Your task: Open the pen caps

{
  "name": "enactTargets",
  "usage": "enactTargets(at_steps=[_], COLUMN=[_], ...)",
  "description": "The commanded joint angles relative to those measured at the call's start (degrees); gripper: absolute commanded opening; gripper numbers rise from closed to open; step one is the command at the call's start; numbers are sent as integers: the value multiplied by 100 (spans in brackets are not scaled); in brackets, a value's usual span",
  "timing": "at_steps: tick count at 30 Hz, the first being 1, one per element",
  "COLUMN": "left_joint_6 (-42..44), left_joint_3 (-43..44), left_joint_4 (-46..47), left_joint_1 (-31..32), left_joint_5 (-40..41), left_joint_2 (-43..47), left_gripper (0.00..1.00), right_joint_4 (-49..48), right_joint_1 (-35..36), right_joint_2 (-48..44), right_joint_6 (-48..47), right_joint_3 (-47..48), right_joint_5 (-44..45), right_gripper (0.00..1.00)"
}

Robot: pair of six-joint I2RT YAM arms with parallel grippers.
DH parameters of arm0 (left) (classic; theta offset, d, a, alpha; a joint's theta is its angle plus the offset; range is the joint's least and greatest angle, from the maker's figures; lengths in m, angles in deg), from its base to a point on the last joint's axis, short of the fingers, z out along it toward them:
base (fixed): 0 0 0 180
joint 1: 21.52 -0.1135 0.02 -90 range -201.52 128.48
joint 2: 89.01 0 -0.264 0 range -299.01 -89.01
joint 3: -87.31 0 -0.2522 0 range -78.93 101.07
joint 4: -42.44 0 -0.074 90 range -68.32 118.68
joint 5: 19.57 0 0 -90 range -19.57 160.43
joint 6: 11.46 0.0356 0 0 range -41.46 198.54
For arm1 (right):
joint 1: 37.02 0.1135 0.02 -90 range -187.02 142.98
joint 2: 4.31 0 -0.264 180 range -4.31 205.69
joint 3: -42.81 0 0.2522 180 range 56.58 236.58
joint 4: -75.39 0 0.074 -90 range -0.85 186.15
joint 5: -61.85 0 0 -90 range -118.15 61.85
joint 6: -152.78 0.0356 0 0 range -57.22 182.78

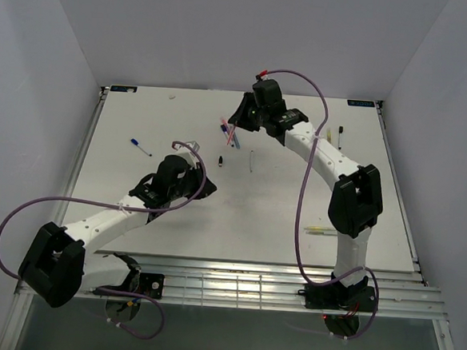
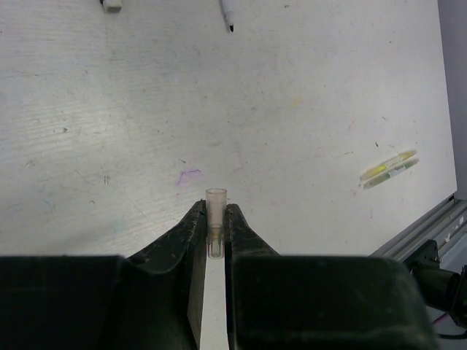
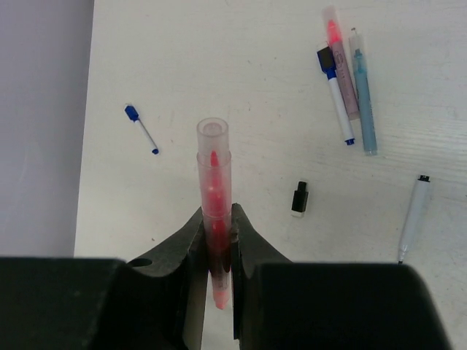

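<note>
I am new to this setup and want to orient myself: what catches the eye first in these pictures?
The right tool is shut on a pink pen, capped. The left tool pinches a small clear cap. Three more pens lie together on the white table.

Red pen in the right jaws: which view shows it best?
Right wrist: the red pen fills mid-frame, clear cap on, clamped in the right jaws. Top external: too small to pick out at that arm's tip. Left wrist: absent.

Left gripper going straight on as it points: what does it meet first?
Probably bare table just past the clear cap in the left gripper; the white pen lies farther along that line. Depth is unclear.
</note>
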State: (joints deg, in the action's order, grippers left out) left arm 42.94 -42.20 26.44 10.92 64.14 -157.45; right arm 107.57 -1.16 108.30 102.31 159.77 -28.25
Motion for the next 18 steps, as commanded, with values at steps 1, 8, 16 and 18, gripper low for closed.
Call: enactTargets(at_steps=[1,8,16,18], left_joint_6=[88,-123,-36,26], left_joint_3=[-175,896,1679,1916], left_joint_4=[541,-1217,-770,-621], left_joint_1=[16,7,-133,-291], left_joint_5=[-314,1707,2026,1834], left_joint_2=[332,-756,-1917,-2154], left_gripper=[0,0,0,0], right_joint_4=[-400,775,1032,1033], right_joint_1=[-175,-720,-1344,-1423], right_joint_2=[128,278,313,392], right_joint_6=[-42,-796,-1710,-1817], right_joint_3=[-19,60,-537,-555], right_joint_5=[-719,-843,-948,-1132], right_gripper=[8,8,8,8])
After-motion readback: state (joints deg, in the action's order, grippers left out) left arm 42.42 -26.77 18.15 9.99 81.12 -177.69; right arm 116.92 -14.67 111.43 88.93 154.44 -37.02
